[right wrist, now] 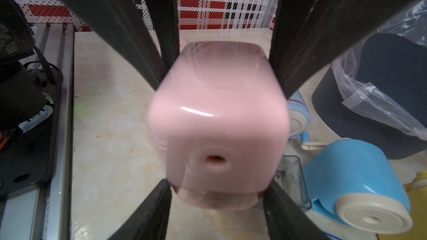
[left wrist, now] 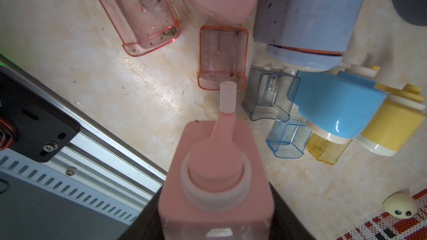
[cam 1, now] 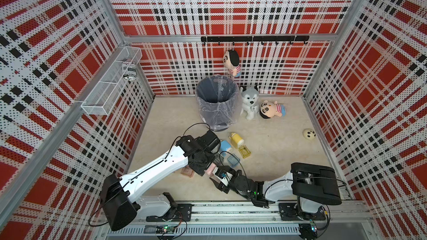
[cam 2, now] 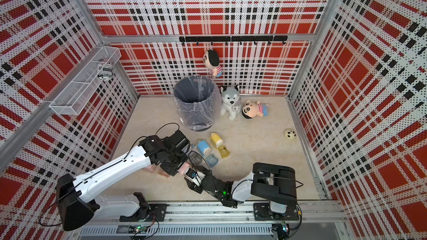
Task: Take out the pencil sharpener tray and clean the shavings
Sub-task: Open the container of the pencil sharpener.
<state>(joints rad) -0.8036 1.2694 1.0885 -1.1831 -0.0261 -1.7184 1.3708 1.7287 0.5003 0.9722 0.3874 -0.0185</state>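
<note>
While your left gripper (left wrist: 217, 190) is about half open around the pink sharpener (left wrist: 217, 158), holding it up off the counter (left wrist: 115, 77), your right gripper (right wrist: 219, 185) faces it from the opposite end. You see that gripper's fingers (right wrist: 147, 211) flanking the lower front corners of the body, right against its sides. The blur stops you telling whether they actually pinch it.

The sharpener is a glossy pink box with rounded corners. On the face toward the right gripper there is a pencil hole (right wrist: 216, 158) set in a round collar. On the end facing the left wrist there is a pink crank with a white knob (left wrist: 228, 98). Beyond the left gripper, a loose red-edged tray (left wrist: 136, 15) and a second tray (left wrist: 223, 58) lie on the counter, with specks of shavings inside.
</note>
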